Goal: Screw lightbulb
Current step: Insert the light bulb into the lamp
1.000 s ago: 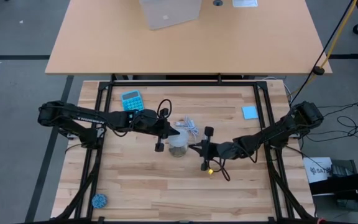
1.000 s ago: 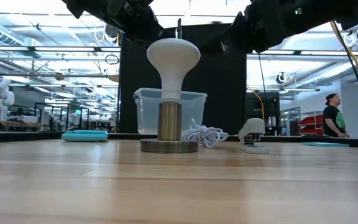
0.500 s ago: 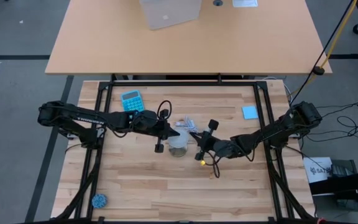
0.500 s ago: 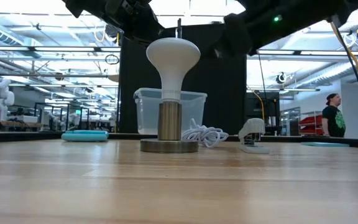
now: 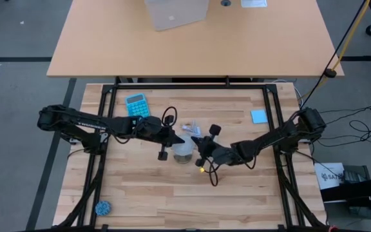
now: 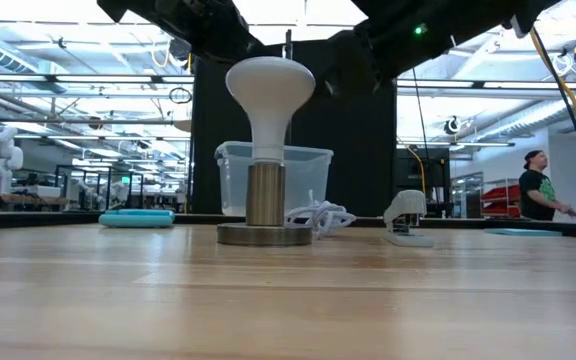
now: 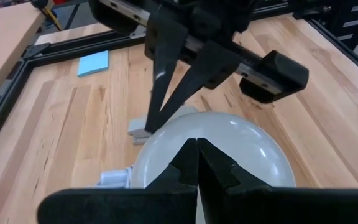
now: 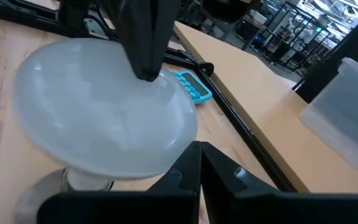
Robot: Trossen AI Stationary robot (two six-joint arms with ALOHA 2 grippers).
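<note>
Here the lightbulb [image 6: 270,92] stands upright in the socket [image 6: 264,205], dome up, near the middle of the table [image 5: 147,193]. Both grippers hover just above the dome: the left gripper [image 7: 197,144] on one side with its fingers pressed together, holding nothing, the right gripper [image 8: 197,149] opposite, likewise closed and empty. The bulb looks seated but possibly not tight, so the turning step seems in hand. Next, one claw would need to spread, settle around the dome and twist while the base stays put. A white cord [image 6: 318,216] lies just beside the socket.
</note>
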